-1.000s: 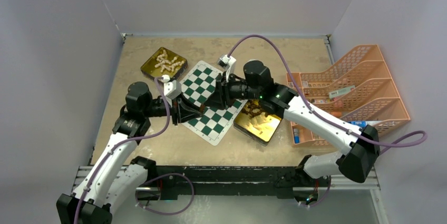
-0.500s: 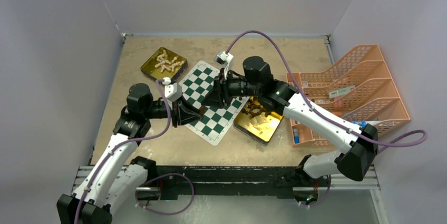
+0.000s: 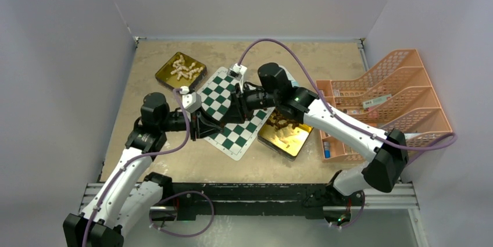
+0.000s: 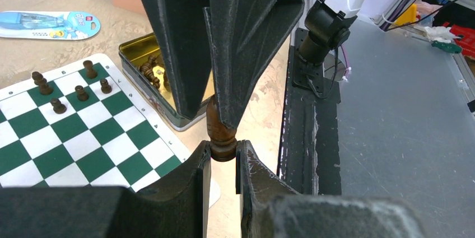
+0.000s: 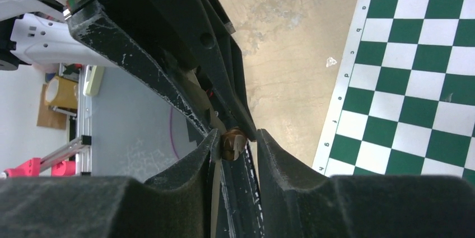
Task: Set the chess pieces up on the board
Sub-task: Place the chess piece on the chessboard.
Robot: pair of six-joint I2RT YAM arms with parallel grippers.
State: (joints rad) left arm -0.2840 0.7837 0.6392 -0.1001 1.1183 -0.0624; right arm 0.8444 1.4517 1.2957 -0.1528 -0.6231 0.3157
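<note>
My left gripper (image 4: pixel 223 151) is shut on the base of a dark brown chess piece (image 4: pixel 219 129) and holds it upright above the board. My right gripper (image 5: pixel 236 140) stands open around the top of that piece (image 5: pixel 231 144); one finger touches it and a small gap shows at the other. In the top view the left gripper (image 3: pixel 218 120) and right gripper (image 3: pixel 228 113) meet over the green and white board (image 3: pixel 218 84). Several dark pieces (image 4: pixel 78 89) stand on squares near one corner of the board (image 4: pixel 73 131).
A gold tin (image 3: pixel 285 131) holding dark pieces lies at the board's right edge. A second gold tin (image 3: pixel 181 70) with cream pieces sits at the back left. An orange tray rack (image 3: pixel 395 96) fills the right side. A blue packet (image 4: pixel 47 22) lies beyond the board.
My right arm has moved only a little beside the left gripper, and its jaws have narrowed around the piece's top. The left gripper has kept its hold and place.
</note>
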